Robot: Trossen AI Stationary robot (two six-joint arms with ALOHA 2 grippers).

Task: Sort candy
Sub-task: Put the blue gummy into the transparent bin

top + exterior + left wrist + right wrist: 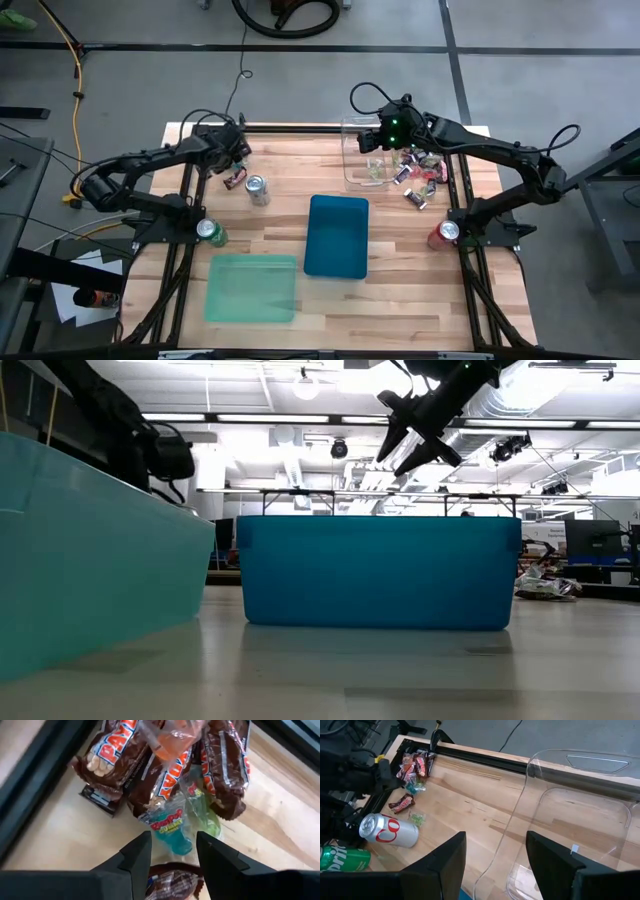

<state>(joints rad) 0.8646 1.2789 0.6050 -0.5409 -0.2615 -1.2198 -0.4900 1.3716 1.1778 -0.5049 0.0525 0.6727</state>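
Wood table (400, 290) on grey shop floor; candy (165, 775) piled at the table's far left corner, more candy (420, 180) near the far right edge beside a clear bin (362, 150). Left gripper (172, 852) hangs over its pile, fingers apart around nothing, probably lining up a pick; right gripper (495, 852) hovers above the clear bin, fingers apart, empty; blue bin (337, 235) and green bin (251, 287) likely sorting targets. Wrappers overlap, some labels cut off; low view blocked by bins.

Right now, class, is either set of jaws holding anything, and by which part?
Nothing is held. The left gripper hovers open over the brown-wrapped candy bars; the right gripper hangs open above the clear plastic bin.
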